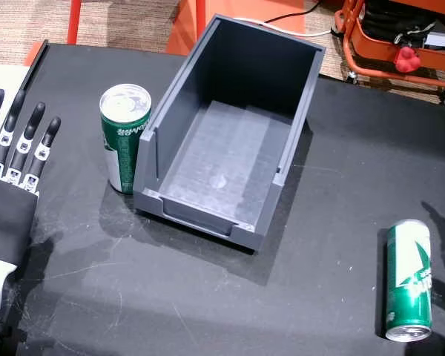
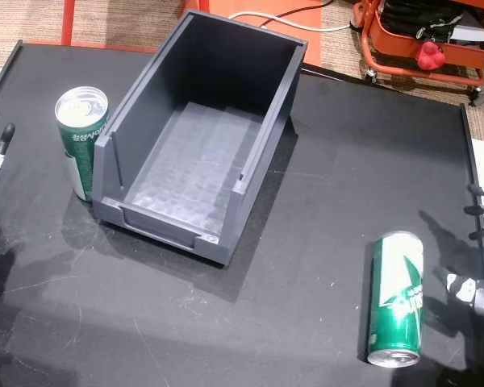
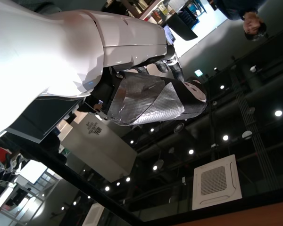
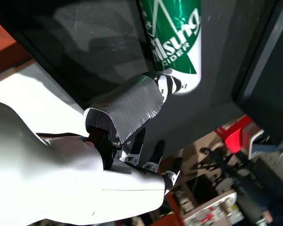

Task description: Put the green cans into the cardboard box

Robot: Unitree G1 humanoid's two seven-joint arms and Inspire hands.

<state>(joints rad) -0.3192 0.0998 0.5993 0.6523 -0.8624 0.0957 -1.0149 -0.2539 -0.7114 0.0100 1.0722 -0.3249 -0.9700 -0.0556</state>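
Standing just left of the box [image 1: 230,141], one green can [image 1: 124,137] is upright with its side touching the box wall. The box is dark grey and open on top, and nothing is inside it. It sits in the middle of the black bench [image 1: 304,297]. A second green can [image 1: 409,280] lies on its side at the near right, well apart from the box.

The left hand [image 1: 15,167] rests at the left edge of the bench with its fingers [image 1: 35,126] straight and spread, holding nothing. The right hand [image 2: 480,266] is at the right edge, just beside the lying can. Its fingers are apart and hold nothing. In the right wrist view its taped thumb [image 4: 127,106] points at that can.

An orange cart [image 1: 400,44] stands far right, off the bench.
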